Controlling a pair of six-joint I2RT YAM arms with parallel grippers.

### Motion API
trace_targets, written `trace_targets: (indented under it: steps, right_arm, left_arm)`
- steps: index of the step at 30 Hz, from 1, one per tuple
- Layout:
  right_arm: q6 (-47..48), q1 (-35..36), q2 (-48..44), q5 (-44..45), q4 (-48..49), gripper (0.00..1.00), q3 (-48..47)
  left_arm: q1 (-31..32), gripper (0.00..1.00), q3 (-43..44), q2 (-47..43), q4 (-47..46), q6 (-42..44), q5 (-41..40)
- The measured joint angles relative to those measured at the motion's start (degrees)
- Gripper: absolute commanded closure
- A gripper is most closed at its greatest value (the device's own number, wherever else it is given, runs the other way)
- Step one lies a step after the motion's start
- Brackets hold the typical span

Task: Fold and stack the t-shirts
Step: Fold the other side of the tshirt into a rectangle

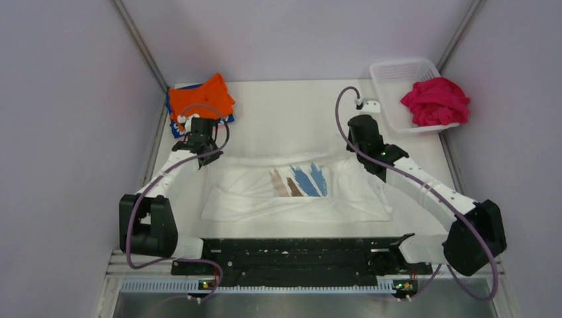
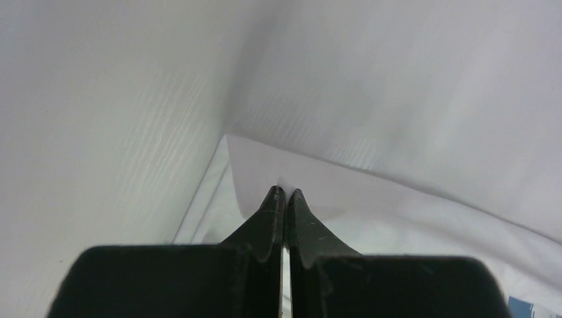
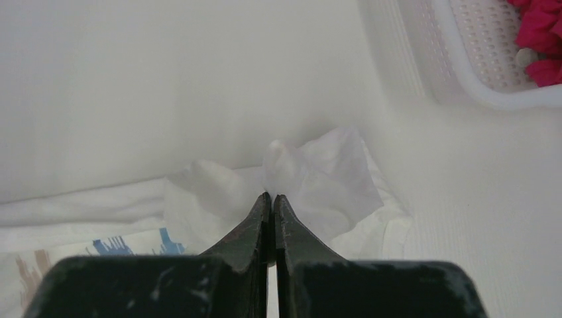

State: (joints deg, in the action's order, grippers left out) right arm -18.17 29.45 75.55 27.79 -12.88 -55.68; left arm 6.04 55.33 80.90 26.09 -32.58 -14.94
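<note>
The white t-shirt (image 1: pixel 298 199) with blue and brown brush strokes lies spread across the table's middle. My left gripper (image 1: pixel 202 149) is shut on its far left corner (image 2: pixel 265 172); my right gripper (image 1: pixel 361 149) is shut on its far right corner (image 3: pixel 318 172). Both hold the far edge slightly lifted. In the left wrist view the left gripper (image 2: pixel 285 192) pinches thin white cloth, and the right gripper (image 3: pixel 272 197) does the same in the right wrist view. An orange t-shirt (image 1: pixel 201 99) lies folded on a blue-patterned one (image 1: pixel 177 127) at the far left. A magenta-pink t-shirt (image 1: pixel 435 101) sits crumpled in the basket.
A white mesh basket (image 1: pixel 391 76) stands at the far right corner, also in the right wrist view (image 3: pixel 464 59). Grey walls enclose the table on the left, right and back. A black rail (image 1: pixel 298 255) runs along the near edge between the arm bases.
</note>
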Motion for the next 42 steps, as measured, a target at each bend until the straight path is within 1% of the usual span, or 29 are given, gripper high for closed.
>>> trace_targets:
  steps: [4, 8, 13, 17, 18, 20, 21, 22, 23, 24, 25, 26, 27, 28, 30, 31, 33, 36, 39, 42]
  right_arm:
    - [-1.5, 3.4, -5.6, 3.0, -4.5, 1.00, 1.0]
    - [-2.8, 7.3, -9.2, 5.7, -8.3, 1.00, 2.1]
    - [-4.9, 10.9, -10.1, 8.9, -13.9, 1.00, 3.5]
    - [-8.9, 14.8, -10.1, 10.8, -19.1, 1.00, 4.8]
    - [-10.8, 16.7, -10.1, 11.3, -21.0, 0.99, 5.3]
    - [-14.3, 19.4, -10.1, 11.6, -24.2, 0.94, 6.2]
    - [-16.2, 20.5, -10.1, 11.5, -25.9, 0.92, 6.8]
    - [-18.0, 21.2, -10.1, 11.4, -27.2, 0.90, 7.5]
    - [-20.1, 22.0, -10.1, 11.0, -28.9, 0.86, 8.3]
    - [-22.2, 22.6, -10.1, 10.2, -30.7, 0.77, 9.1]
    - [-23.8, 23.1, -10.1, 9.4, -32.0, 0.66, 9.8]
    - [-25.2, 23.7, -10.2, 8.4, -33.0, 0.57, 10.4]
    - [-26.2, 24.5, -10.3, 7.2, -33.9, 0.46, 11.1]
    - [-27.2, 25.3, -10.4, 6.2, -34.5, 0.34, 11.4]
    - [-28.3, 26.7, -11.9, 3.3, -35.6, 0.07, 12.1]
    - [-28.8, 27.1, -13.2, 1.8, -36.1, 0.02, 12.3]
    - [-29.4, 27.4, -16.8, 0.3, -36.7, 0.01, 12.7]
    - [-30.0, 27.4, -22.9, 0.6, -36.6, 0.01, 12.8]
    - [-28.7, 27.2, -28.2, 2.1, -33.1, 0.01, 12.9]
    - [-25.7, 24.8, -28.9, 1.4, -26.6, 0.01, 13.2]
  left_arm:
    - [0.0, 1.00, -0.4, -1.2, -0.2, -0.2, -1.2]
    - [0.0, 1.00, -0.4, -1.6, -0.4, -0.3, -2.3]
    - [0.0, 1.00, -2.8, -3.8, -1.2, -0.6, -2.4]
    - [0.0, 1.00, -6.2, -5.9, -1.2, -1.5, -3.0]
    - [0.0, 1.00, -7.2, -6.2, -1.2, -2.0, -3.2]
    - [0.0, 1.00, -8.4, -6.5, -1.2, -3.0, -3.5]
    - [0.0, 0.97, -9.4, -6.7, -1.3, -3.6, -3.8]
    - [0.0, 0.85, -10.1, -6.9, -1.2, -4.0, -4.0]
    - [0.0, 0.75, -11.0, -7.2, -1.2, -4.7, -4.1]
    - [0.0, 0.64, -11.9, -7.5, -1.2, -5.4, -4.4]
    - [0.0, 0.44, -12.8, -7.9, -0.9, -6.1, -4.7]
    - [0.0, 0.21, -13.3, -8.2, -0.4, -6.4, -5.2]
    - [0.0, 0.11, -13.7, -8.5, 0.3, -7.1, -5.9]
    - [0.0, 0.07, -13.8, -9.0, 1.5, -8.2, -6.9]
    - [0.0, 0.02, -13.7, -10.1, 3.3, -9.6, -8.8]
    - [0.0, 0.01, -13.4, -10.9, 4.7, -10.2, -9.9]
    - [0.0, 0.01, -12.2, -12.8, 7.0, -11.0, -11.4]
    - [0.0, 0.01, -9.9, -15.6, 7.7, -10.8, -10.2]
    - [0.0, 0.01, -8.6, -17.5, 4.7, -9.6, -3.9]
    - [0.0, 0.01, -8.6, -16.2, 0.1, -8.7, 4.1]
